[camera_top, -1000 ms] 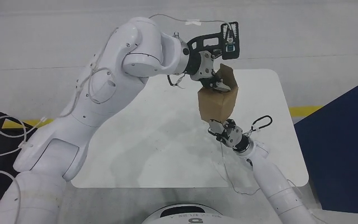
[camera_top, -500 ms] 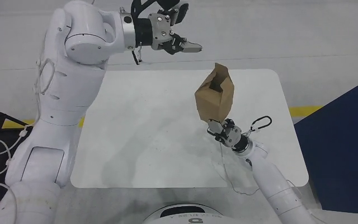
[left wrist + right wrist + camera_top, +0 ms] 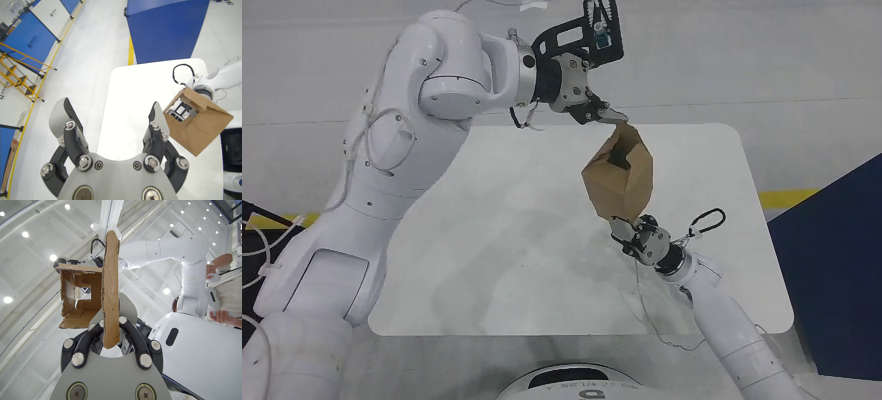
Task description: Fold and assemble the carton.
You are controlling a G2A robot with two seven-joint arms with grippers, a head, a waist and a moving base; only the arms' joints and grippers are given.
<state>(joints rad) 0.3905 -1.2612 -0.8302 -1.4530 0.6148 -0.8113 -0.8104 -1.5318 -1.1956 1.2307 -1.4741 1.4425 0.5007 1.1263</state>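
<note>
White desk (image 3: 492,260) with rounded corners sits on the pale grey floor of a bright hall. Nearest the robot, the right arm (image 3: 722,310) stands at the desk's near side. Its jaws are pressed together on one flap of the carton (image 3: 620,182), pinching the board's edge and holding the box tilted in the air above the desk. The carton is plain brown corrugated card, matte, with rough cut edges. It forms a squarish tube, and its open end shows notched flaps partly folded inward. Farther off, the left arm (image 3: 442,90) curves over the desk's far edge. Its jaws are spread wide, ribbed black pads (image 3: 72,115) showing, just beside the carton's upper corner; whether they touch it cannot be told. The step in hand appears to be closing the flaps. It would likely go best with the left jaws pushing along a scored crease against a firm right pinch, since card buckles away from fold lines.
</note>
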